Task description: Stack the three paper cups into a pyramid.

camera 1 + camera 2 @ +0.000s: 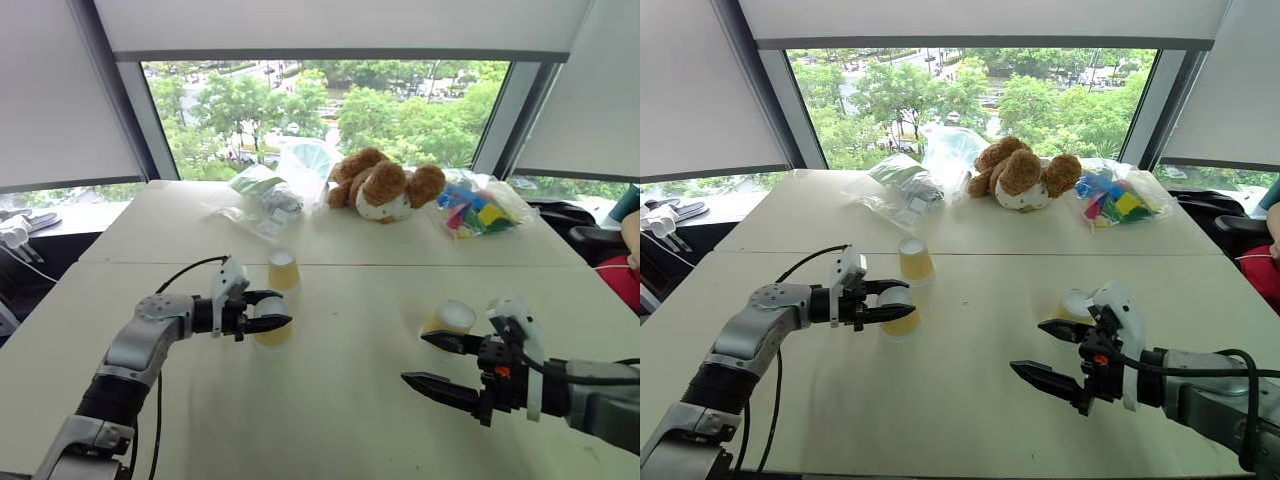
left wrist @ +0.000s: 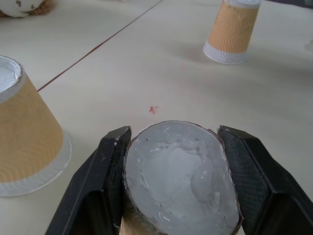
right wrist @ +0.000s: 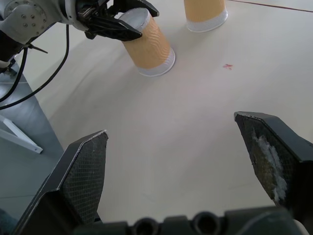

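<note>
Left wrist view: left gripper pinching an upturned paper cup near its base, squashed oval—light, crushable, best held gently mid-wall; on the table, right gripper spread empty.

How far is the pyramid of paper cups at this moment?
Nothing is stacked yet. The left gripper has its fingers shut on one cup; a second cup and a third cup stand apart, upside down, on the table. The right gripper is open. The whole pyramid remains.
</note>
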